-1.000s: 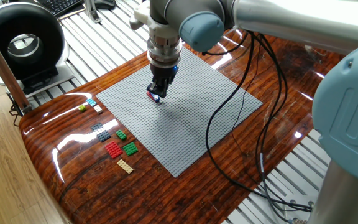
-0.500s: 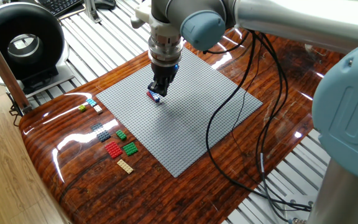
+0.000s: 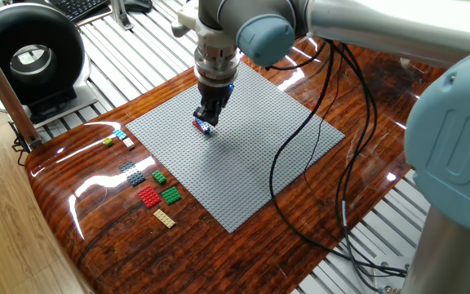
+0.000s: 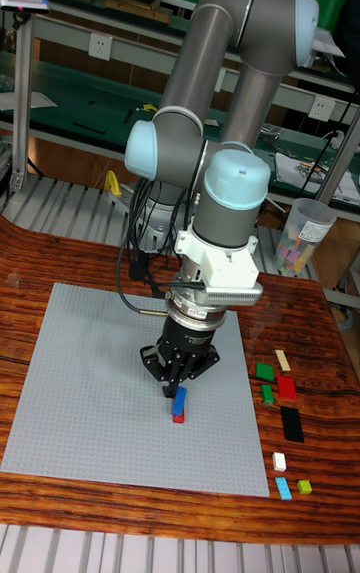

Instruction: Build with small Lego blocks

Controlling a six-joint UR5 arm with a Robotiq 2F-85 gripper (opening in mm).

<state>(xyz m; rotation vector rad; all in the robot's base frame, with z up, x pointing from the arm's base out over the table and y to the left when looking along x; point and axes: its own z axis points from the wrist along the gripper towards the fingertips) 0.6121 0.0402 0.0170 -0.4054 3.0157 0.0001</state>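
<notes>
My gripper (image 3: 206, 120) points straight down over the left-middle of the grey baseplate (image 3: 251, 155). Its fingers are shut on a small blue Lego block (image 4: 180, 399), which sits on top of a red one (image 4: 178, 418) at the plate's surface. In the fixed view the pair shows as a red and blue spot (image 3: 201, 126) at the fingertips. The gripper (image 4: 180, 385) hides little of the top of the blue block. Other small Lego blocks lie loose on the wood beside the plate: red (image 3: 148, 196), green (image 3: 170, 194), tan (image 3: 163, 217), cyan (image 3: 119, 133).
More loose pieces lie by the plate's left edge: a small green one (image 3: 159, 176), dark grey ones (image 3: 132, 172), yellow-green (image 3: 108, 142) and white (image 3: 128, 143). Black cables (image 3: 300, 163) trail across the plate's right side. A black ring-shaped device (image 3: 27, 57) stands at the back left.
</notes>
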